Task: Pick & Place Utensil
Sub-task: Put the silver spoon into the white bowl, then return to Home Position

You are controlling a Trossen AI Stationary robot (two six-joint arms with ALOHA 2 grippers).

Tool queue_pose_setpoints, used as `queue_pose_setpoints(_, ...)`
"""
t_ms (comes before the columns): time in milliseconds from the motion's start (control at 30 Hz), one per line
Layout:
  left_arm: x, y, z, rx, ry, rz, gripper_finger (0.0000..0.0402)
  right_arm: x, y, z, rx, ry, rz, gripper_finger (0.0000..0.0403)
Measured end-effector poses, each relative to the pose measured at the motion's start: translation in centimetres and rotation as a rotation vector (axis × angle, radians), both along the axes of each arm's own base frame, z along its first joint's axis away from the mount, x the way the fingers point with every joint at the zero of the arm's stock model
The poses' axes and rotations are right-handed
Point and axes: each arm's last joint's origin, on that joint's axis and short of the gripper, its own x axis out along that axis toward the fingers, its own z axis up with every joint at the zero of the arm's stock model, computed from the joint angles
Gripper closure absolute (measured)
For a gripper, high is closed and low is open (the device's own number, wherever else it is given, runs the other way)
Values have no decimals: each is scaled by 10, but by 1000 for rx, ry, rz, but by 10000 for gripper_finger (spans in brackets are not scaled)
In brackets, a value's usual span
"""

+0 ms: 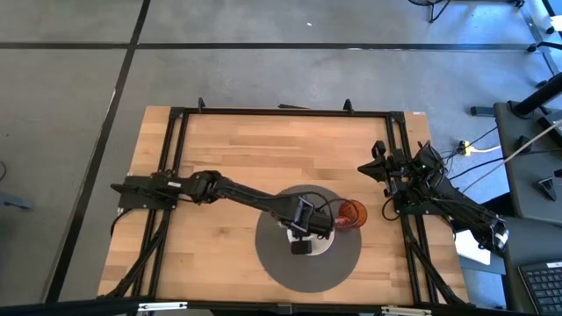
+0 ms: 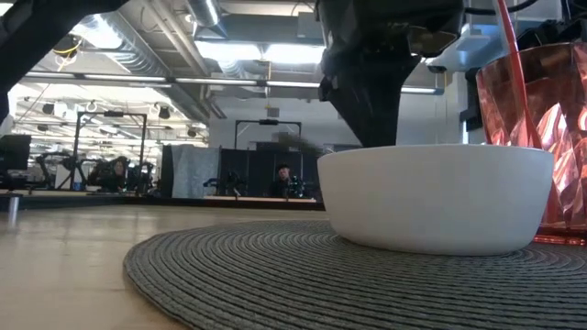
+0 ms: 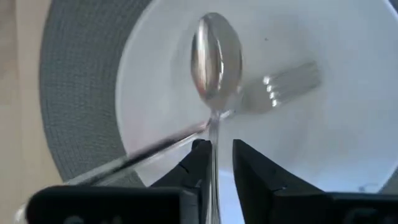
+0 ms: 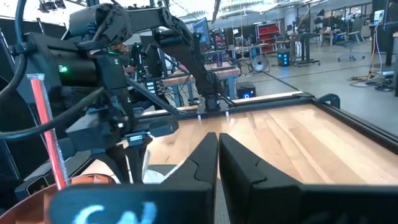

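A white bowl (image 1: 321,246) stands on a round grey placemat (image 1: 281,263); it also shows in the low view (image 2: 436,197). A fork (image 3: 286,84) lies inside the bowl (image 3: 348,124), its handle reaching over the rim. My left gripper (image 1: 303,235) is over the bowl, pointing down, slightly open around a metal spoon's handle. In the low view it (image 2: 385,101) dips behind the bowl's rim. My right gripper (image 4: 217,152) is shut and empty, at the table's right edge (image 1: 391,175). My left gripper has the spoon's handle (image 3: 215,143) loose between its two fingers, from above, pointing down. The handle runs along the fingers. The spoon reaches below them, its bowl end (image 3: 216,56) lowest, over the inside of the white bowl. Whether it touches the bowl or the fork, I cannot tell.
A red faceted cup (image 1: 351,213) with a red straw stands on the placemat right beside the bowl, toward the table's right; it also shows in the low view (image 2: 541,119). A black frame (image 1: 281,111) runs around the wooden table top. Bare wood lies at the far side.
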Motion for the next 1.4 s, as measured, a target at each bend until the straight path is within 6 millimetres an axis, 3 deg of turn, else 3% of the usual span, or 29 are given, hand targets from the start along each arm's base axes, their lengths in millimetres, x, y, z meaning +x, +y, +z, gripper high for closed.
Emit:
queue_pose_setpoints(233, -1, 0, 3, -12, 3, -28, 312, 0, 0, 0, 1, 1, 0, 386)
queue_pose_setpoints(367, -15, -3, 36, 50, -37, -89, 311, 0, 0, 0, 0, 1, 0, 386)
queue_pose_setpoints(533, -64, -17, 101, 419, -125, -114, 348, 0, 0, 0, -4, 2, 8, 386)
queue_pose_setpoints(667, -106, -6, 139, 462, -194, -89, 393, 0, 0, 0, -19, -5, 8, 386)
queue_pose_setpoints(767, -141, 2, 148, 443, -267, -103, 398, 0, 0, 1, -33, -8, 7, 386)
queue_pose_setpoints(933, -207, 30, 132, 339, -522, -173, 400, 0, 1, 4, -58, -40, 6, 386)
queue_pose_setpoints(1133, -274, 70, 74, 243, -986, -234, 401, -2, 0, 13, -101, -124, -63, 398)
queue_pose_setpoints(1267, -305, 95, 27, 383, -1009, -47, 399, -3, -1, 19, -111, -181, -115, 399)
queue_pose_setpoints(1400, -326, 111, 3, 463, -1042, 100, 401, -3, -1, 20, -113, -189, -121, 400)
